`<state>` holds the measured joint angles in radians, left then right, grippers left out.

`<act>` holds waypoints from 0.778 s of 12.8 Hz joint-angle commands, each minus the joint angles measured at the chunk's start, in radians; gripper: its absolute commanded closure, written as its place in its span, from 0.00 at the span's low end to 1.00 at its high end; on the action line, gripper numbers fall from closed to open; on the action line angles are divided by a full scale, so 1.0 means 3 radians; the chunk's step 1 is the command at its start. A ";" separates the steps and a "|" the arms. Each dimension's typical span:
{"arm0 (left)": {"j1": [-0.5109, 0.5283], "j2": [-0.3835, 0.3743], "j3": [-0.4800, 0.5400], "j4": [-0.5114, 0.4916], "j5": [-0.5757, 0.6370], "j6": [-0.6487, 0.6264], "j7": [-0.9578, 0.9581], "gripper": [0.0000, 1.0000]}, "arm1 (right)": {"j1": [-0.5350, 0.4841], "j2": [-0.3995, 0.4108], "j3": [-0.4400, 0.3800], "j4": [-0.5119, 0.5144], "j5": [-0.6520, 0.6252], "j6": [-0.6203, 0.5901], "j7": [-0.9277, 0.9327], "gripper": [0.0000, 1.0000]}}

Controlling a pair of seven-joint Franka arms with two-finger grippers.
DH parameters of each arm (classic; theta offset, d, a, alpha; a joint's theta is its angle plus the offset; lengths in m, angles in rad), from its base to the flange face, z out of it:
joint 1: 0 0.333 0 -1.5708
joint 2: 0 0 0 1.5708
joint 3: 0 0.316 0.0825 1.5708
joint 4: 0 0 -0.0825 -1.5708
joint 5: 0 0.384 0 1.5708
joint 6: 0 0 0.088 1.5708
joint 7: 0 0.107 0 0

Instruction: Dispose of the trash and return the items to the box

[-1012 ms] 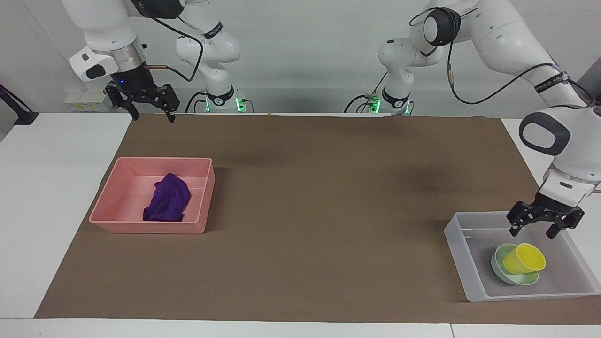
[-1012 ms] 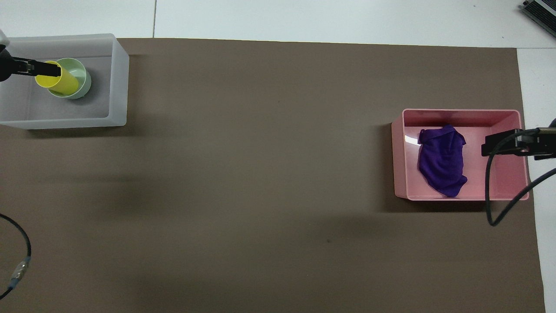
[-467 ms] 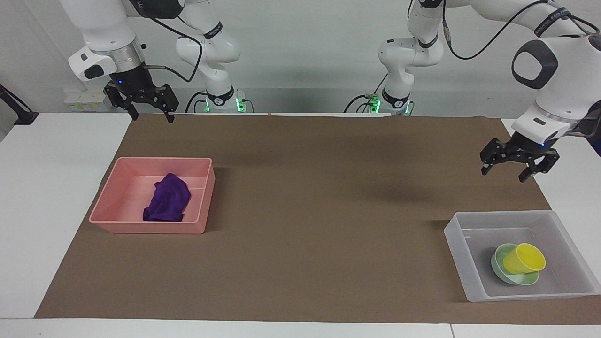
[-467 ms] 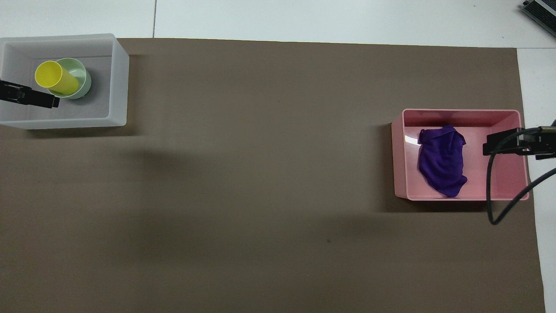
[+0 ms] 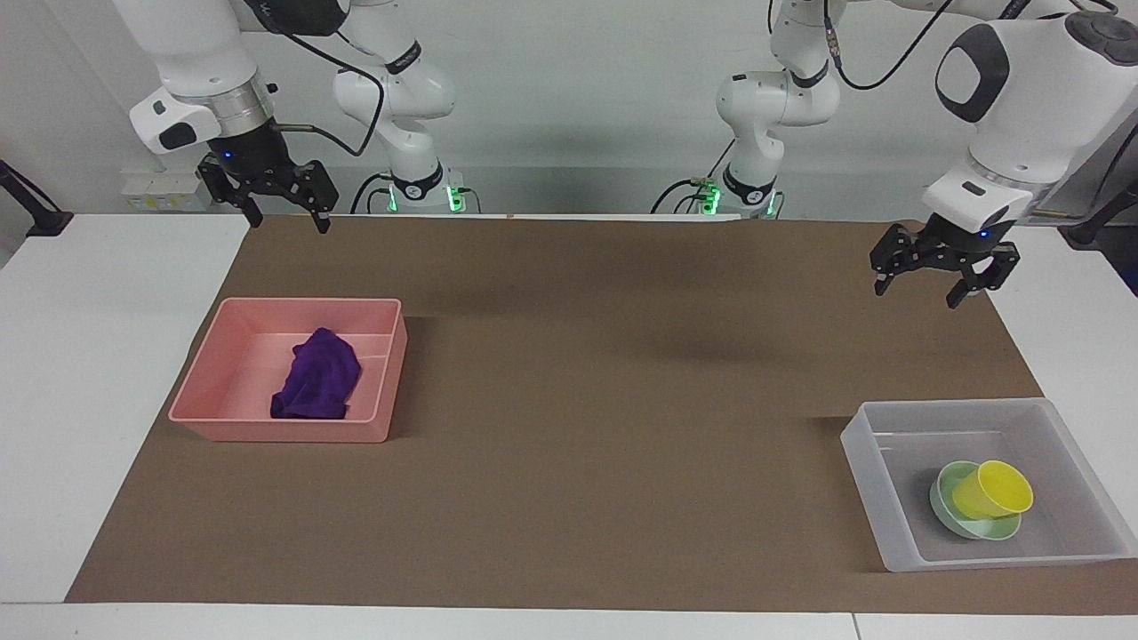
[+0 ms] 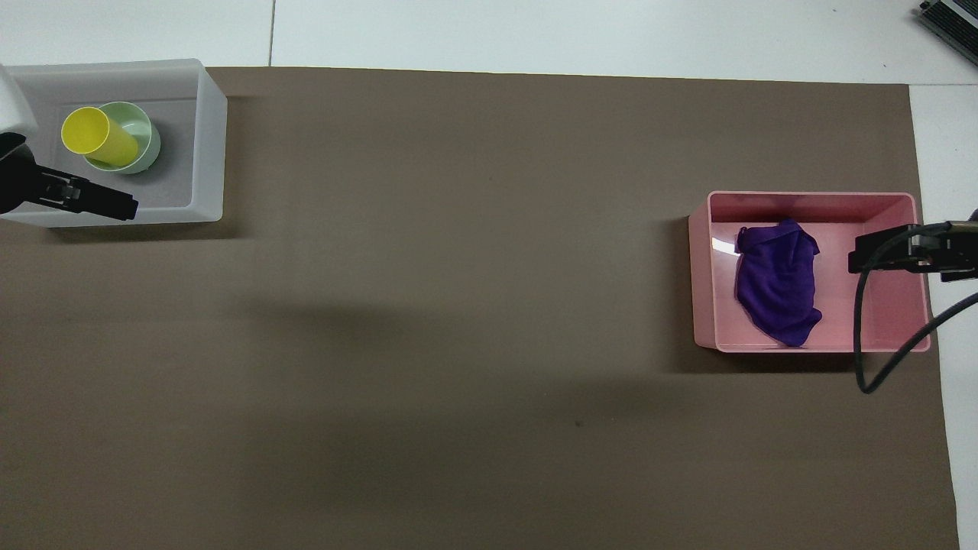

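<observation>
The purple rag [image 5: 316, 386] [image 6: 776, 283] lies in the pink tray [image 5: 213, 391] [image 6: 886, 321] toward the right arm's end of the table. The yellow cup [image 5: 992, 490] [image 6: 98, 137] lies tilted in the mint-green bowl [image 5: 946, 519] [image 6: 147, 131], inside the translucent box [image 5: 867, 462] [image 6: 206, 137] toward the left arm's end. My left gripper [image 5: 920, 286] [image 6: 114, 208] is open and empty, raised over the mat beside the box's robot-side edge. My right gripper [image 5: 284, 218] [image 6: 859, 260] is open and empty, held high near its base.
A brown mat [image 5: 578, 400] [image 6: 458, 305] covers most of the white table [image 5: 89, 356]. The pink tray and the box stand at its two ends.
My left gripper has risen out of the box and drawn back toward the robots, empty, leaving the cup in the bowl. The right arm has not moved.
</observation>
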<state>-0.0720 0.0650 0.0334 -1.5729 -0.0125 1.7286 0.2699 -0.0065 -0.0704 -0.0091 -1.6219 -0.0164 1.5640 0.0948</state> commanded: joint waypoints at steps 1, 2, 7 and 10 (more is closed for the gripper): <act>0.0030 -0.0078 -0.0019 0.0048 0.0072 -0.0163 -0.0056 0.00 | -0.0024 -0.0021 0.0015 -0.0034 0.0029 0.0023 0.0011 0.00; 0.0035 -0.0175 -0.0024 -0.0038 0.0072 -0.0203 -0.0086 0.00 | -0.0019 -0.0021 0.0015 -0.0034 0.0024 0.0018 0.0016 0.00; 0.0056 -0.0416 -0.0035 -0.0391 0.0067 -0.0194 -0.0250 0.00 | -0.0019 -0.0026 0.0015 -0.0039 0.0024 0.0028 0.0016 0.00; 0.0056 -0.0426 -0.0030 -0.0417 0.0067 -0.0163 -0.0245 0.00 | -0.0024 -0.0021 0.0015 -0.0039 0.0024 0.0028 -0.0004 0.00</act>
<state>-0.0655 -0.0306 0.0341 -1.6593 -0.0123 1.6704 0.2100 -0.0063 -0.0704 -0.0090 -1.6219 -0.0164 1.5640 0.0948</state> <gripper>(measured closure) 0.000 0.000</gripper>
